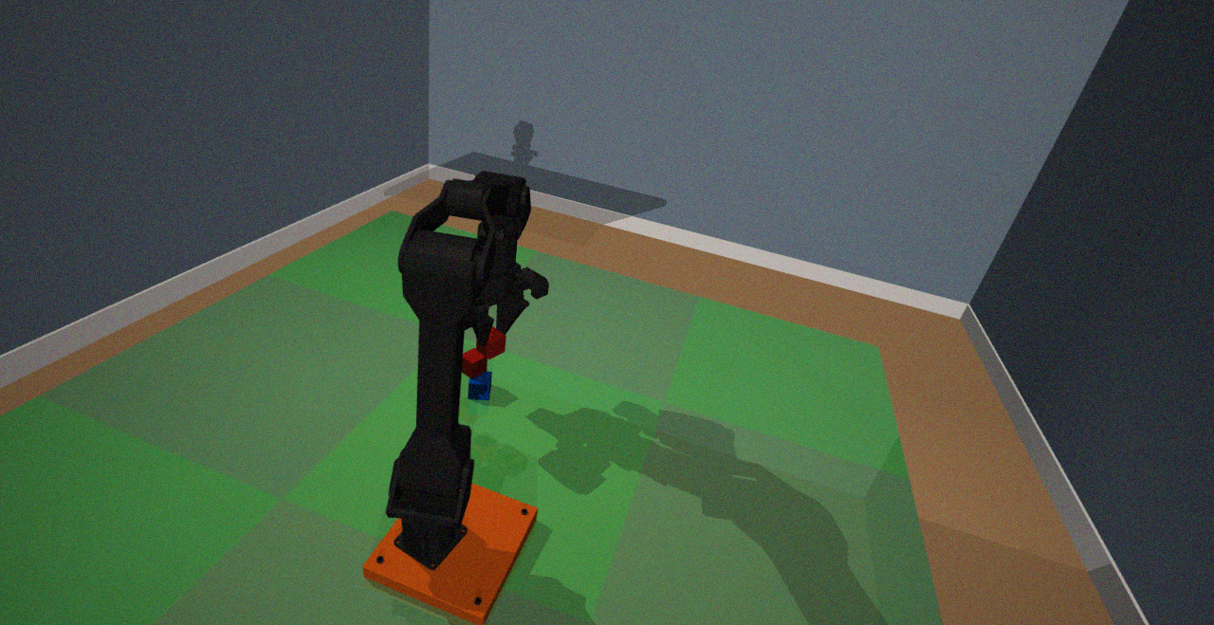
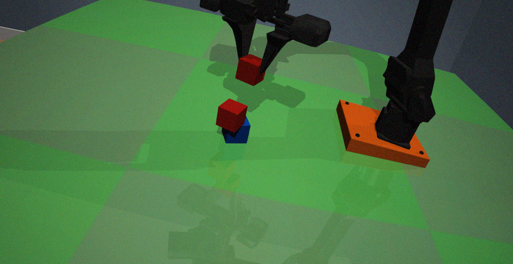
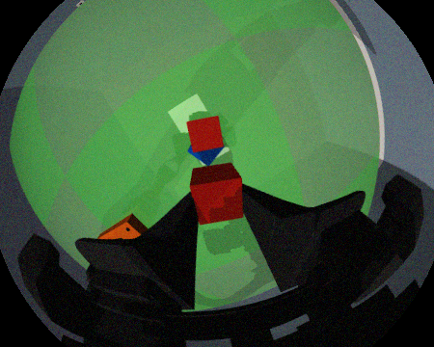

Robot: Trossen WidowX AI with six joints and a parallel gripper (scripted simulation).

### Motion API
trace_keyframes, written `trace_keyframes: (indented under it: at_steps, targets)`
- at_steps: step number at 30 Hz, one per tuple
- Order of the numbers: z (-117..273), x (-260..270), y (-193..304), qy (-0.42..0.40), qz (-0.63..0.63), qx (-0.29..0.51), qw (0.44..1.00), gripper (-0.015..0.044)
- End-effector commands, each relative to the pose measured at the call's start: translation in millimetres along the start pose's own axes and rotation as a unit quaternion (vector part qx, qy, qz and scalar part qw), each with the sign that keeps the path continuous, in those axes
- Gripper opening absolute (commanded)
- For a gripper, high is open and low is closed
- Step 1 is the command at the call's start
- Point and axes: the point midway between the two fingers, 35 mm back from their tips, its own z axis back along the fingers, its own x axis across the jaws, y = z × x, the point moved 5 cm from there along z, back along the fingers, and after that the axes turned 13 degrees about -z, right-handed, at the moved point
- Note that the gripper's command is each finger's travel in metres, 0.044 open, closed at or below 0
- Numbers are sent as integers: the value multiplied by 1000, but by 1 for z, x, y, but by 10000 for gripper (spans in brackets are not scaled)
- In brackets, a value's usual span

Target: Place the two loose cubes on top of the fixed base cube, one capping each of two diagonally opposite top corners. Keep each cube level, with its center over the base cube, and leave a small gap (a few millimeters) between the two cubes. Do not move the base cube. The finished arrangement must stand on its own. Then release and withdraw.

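Observation:
The blue base cube (image 1: 480, 387) (image 2: 242, 135) (image 3: 207, 157) stands on the green checkered floor. One red cube (image 1: 472, 364) (image 2: 231, 116) (image 3: 204, 134) sits on it, looks level and overhangs one corner; part of the blue top is uncovered beside it. My gripper (image 1: 494, 336) (image 2: 251, 65) (image 3: 216, 193) is shut on the other red cube (image 1: 496, 344) (image 2: 249, 71) (image 3: 219, 200), one finger on each side. In the exterior view, this held cube hangs above and behind the stack, slightly to the right, apart from it. The exact height between them is hard to tell.
The arm's orange base plate (image 1: 506, 529) (image 2: 362, 119) (image 3: 122, 230) lies right of the stack in the exterior view. The arm's black upright rises from it. Arm shadows cross the floor. Grey walls stand around the floor in the top view.

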Motion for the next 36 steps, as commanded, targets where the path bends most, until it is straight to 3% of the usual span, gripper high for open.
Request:
trace_keyframes:
  at_steps: [1, 9, 36]
  targets:
    - [-6, 2, 0, -2, -2, 4, 1000, 105]
    - [-31, 5, 0, 6, 14, 13, 1000, 105]
    - [-60, 2, 0, -3, -4, 2, 1000, 105]
